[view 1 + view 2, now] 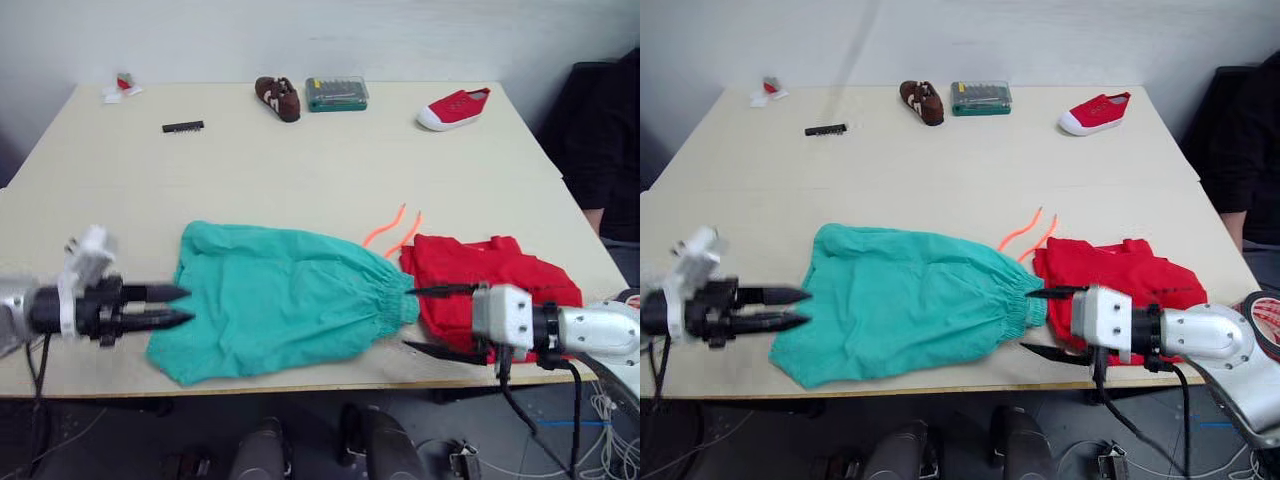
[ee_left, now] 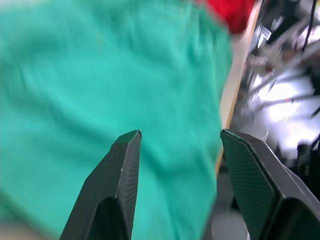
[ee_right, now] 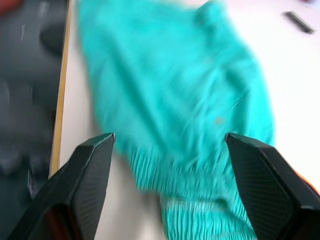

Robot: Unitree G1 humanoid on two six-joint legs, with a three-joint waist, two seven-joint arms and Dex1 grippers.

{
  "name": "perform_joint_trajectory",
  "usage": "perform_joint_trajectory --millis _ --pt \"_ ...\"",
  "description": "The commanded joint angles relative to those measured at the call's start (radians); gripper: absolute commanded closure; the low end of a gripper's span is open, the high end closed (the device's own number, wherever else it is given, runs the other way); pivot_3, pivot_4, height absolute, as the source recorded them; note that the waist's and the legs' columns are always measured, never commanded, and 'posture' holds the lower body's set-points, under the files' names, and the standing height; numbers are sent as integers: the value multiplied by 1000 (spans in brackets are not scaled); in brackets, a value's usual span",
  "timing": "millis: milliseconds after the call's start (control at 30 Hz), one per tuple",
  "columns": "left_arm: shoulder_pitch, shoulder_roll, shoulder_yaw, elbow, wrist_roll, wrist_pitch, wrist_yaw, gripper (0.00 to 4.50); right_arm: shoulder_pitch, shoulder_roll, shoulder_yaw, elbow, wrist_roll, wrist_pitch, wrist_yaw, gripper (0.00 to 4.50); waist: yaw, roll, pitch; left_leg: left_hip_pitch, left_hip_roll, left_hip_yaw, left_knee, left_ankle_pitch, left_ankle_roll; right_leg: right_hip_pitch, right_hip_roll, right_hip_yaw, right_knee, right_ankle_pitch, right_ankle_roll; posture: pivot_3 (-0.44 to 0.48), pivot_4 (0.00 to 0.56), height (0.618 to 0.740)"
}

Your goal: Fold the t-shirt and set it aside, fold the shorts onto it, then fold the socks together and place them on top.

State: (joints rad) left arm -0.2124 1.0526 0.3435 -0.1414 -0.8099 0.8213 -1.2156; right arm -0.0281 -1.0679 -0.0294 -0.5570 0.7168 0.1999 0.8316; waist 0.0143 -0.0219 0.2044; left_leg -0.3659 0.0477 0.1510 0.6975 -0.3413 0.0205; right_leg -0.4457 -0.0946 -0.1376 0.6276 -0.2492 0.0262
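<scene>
**Teal shorts spread flat between two open grippers**

The large teal-green cloth shorts (image 1: 275,300) are laid flat near the front edge of the pale wooden table (image 1: 300,170), with the gathered elastic waist turned to the robot's right and the orange drawstring (image 1: 393,232) trailing behind it. The bright red cloth t-shirt (image 1: 485,280) is bunched just beside the waist, on the right.

The left gripper (image 1: 180,306) is held level at the shorts' left edge, its fingers slightly parted and empty. The right gripper (image 1: 425,320) is held at the waistband, its fingers spread wide with nothing between them.

Along the far edge are seen a brown shoe (image 1: 277,98), a green case (image 1: 336,94), a red sneaker (image 1: 453,108) and a small black strip (image 1: 183,127).
</scene>
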Motion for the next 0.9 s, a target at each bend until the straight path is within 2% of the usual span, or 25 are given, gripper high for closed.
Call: perform_joint_trajectory --millis 33,200,267,333,433,533,633,767,900 --pt "-47 -91 -117 41 95 -98 40 2810 -95 91 43 -43 58 181 -135 1908 -8 1 -1 0 0 1 0 0 0 0 0 0 0 0 0 0 150 740" --pt "-162 -244 -294 74 232 -219 83 4436 -325 299 223 83 -148 301 -262 3721 -15 0 -1 -3 0 3 0 1 -1 -3 1 -1 0 0 -1 0 150 740" --pt "-210 -300 -375 110 324 -282 119 4500 -393 384 286 148 -217 332 -291 4396 -15 0 -1 -4 -1 3 0 1 -1 -4 1 0 1 0 0 0 150 740" --pt "-259 -374 -446 210 460 -387 220 4500 -438 459 354 213 -284 353 -303 4458 -14 0 -2 -3 -1 4 0 1 -1 -3 1 0 1 0 0 0 150 740" --pt "-297 -463 -443 345 510 -440 298 4500 -454 501 425 292 -396 341 -294 4458 -15 1 -2 -4 -1 4 1 2 0 -4 1 0 1 0 0 0 150 740" --pt "-298 -485 -439 444 558 -530 309 4500 -431 498 435 375 -494 312 -318 4458 -17 1 -3 -5 -1 6 0 2 2 -4 1 -1 1 1 2 0 150 740" --pt "-294 -477 -421 496 567 -569 304 4500 -395 480 397 414 -545 297 -335 4458 -18 0 -8 -3 -1 8 1 1 3 -3 0 1 -1 2 3 0 150 740" --pt "-288 -413 -372 572 582 -624 293 4500 -313 406 288 364 -541 272 -299 4458 -11 -1 -13 0 -2 6 1 1 4 -1 -1 1 -1 2 3 0 150 740" --pt "-271 -356 -275 495 468 -508 245 4500 -263 413 161 222 -396 271 -212 4458 -19 -1 -13 -1 -1 6 1 0 4 -1 -1 1 -1 2 3 0 150 740"
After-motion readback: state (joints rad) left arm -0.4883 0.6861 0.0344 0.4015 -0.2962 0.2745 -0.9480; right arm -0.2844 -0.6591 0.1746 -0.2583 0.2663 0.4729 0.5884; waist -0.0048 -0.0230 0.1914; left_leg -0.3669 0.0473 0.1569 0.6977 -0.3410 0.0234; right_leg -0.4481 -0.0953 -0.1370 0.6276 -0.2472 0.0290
